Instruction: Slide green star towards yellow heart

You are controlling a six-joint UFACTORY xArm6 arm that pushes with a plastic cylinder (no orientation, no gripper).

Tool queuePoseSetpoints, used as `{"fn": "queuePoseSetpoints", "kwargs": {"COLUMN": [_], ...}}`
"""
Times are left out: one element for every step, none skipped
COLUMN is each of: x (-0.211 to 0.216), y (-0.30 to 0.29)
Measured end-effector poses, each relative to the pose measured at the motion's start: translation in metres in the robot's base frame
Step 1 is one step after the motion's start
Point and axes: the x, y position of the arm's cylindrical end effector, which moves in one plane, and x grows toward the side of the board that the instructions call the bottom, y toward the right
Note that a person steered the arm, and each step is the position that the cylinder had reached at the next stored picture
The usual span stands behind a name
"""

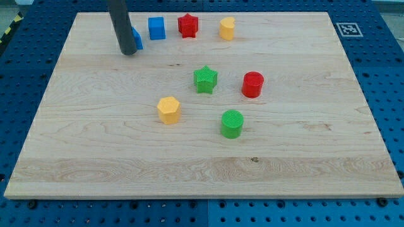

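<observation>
The green star [205,79] lies near the board's middle. The yellow heart [227,28] lies at the view's top, up and slightly right of the star. My tip [129,52] rests on the board at the upper left, far left of the star. The rod partly hides a blue block [137,38] just behind it.
A blue cube [156,28] and a red star [187,25] lie at the top, left of the heart. A red cylinder [252,84] is right of the green star. A yellow hexagon [168,109] and a green cylinder [231,123] lie below it. The wooden board [76,157] has edges all around.
</observation>
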Motion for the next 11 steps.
{"fn": "queuePoseSetpoints", "kwargs": {"x": [-0.009,-0.019,-0.029,-0.029,0.007,0.059,0.111,0.132,0.124,0.112,0.091], "y": [0.0,0.0,0.0,0.005,0.047,0.084,0.095,0.111,0.148,0.159,0.16]}}
